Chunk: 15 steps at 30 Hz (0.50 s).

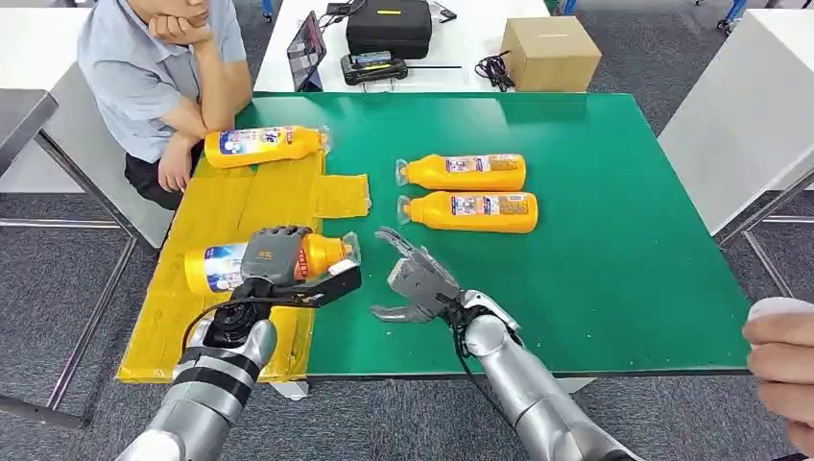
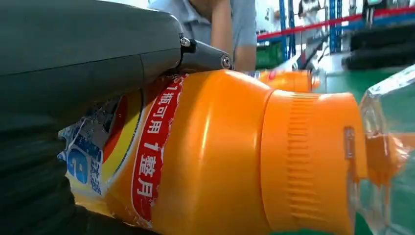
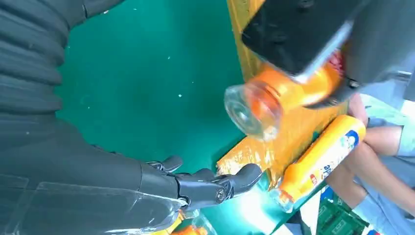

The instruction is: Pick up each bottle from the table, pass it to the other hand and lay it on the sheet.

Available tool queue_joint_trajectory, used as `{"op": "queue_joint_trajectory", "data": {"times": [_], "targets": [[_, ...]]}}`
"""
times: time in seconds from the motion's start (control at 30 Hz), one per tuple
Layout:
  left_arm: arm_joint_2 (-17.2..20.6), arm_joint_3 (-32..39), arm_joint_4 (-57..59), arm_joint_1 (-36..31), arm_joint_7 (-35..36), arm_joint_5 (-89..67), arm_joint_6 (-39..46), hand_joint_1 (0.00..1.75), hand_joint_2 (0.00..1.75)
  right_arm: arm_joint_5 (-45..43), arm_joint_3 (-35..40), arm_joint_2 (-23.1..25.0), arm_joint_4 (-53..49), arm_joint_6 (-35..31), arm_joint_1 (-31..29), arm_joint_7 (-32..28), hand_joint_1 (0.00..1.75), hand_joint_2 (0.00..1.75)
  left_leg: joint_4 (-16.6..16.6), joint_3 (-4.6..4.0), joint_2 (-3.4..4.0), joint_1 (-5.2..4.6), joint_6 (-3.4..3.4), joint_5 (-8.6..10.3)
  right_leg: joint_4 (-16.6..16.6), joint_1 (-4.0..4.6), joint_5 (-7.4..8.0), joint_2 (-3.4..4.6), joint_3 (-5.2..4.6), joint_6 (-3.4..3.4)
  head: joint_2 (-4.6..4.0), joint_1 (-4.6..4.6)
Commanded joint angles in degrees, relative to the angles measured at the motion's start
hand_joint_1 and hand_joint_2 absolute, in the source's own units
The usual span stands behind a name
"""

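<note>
My left hand grips an orange bottle lying sideways over the yellow sheet; up close the bottle has a clear cap and a blue and red label. My right hand is open just right of the bottle's cap, fingers spread and holding nothing; its fingers hang over the green table with the held bottle beyond them. A second orange bottle lies at the sheet's far end. Two more bottles lie side by side on the green table.
A person sits at the table's far left corner, an arm resting by the sheet. Another person's hand shows at the right edge. Behind the table stand a cardboard box, a black case and a tablet.
</note>
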Motion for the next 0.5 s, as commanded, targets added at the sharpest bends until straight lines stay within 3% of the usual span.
{"op": "queue_joint_trajectory", "data": {"times": [0.03,0.2,0.27,0.3,0.5], "targets": [[3.57,3.17,15.17,-6.29,1.22,0.13,0.40,1.75,1.75,-0.17,0.87,0.33,5.94,0.49,-3.65,-0.87,0.00,1.75,0.05,0.21,0.19,0.10,-0.17,-0.09,0.03,0.11,-0.03,0.15,0.17,-0.20,0.00,0.00],[3.87,3.98,18.55,-6.99,0.15,0.09,-0.64,1.75,1.75,-0.43,1.03,0.20,6.50,0.56,-4.11,-1.06,0.00,1.75,0.05,0.14,0.12,0.09,-0.14,-0.07,0.02,0.10,-0.04,0.08,0.13,-0.16,0.00,0.00],[4.34,2.14,20.06,-7.35,0.66,-0.06,-0.60,1.55,1.75,-0.52,1.04,0.18,7.07,0.40,-4.39,-1.29,0.00,1.75,0.01,0.08,0.08,0.03,-0.08,-0.03,0.01,0.04,-0.01,0.06,0.06,-0.09,0.00,0.00],[3.99,2.95,20.85,-7.30,0.67,-0.06,-0.62,0.00,1.75,-0.63,1.09,0.05,7.25,0.47,-4.51,-1.60,0.00,1.75,0.05,0.15,0.11,0.09,-0.13,-0.08,0.04,0.09,-0.05,0.08,0.14,-0.16,0.00,0.00],[4.07,2.47,22.14,-7.19,1.03,-0.06,-1.57,0.00,1.75,-0.65,1.13,-0.47,7.44,0.47,-4.42,-1.76,0.00,1.75,-0.01,0.10,0.05,0.03,-0.08,-0.01,-0.01,0.03,0.01,0.05,0.10,-0.09,0.00,0.00]]}}
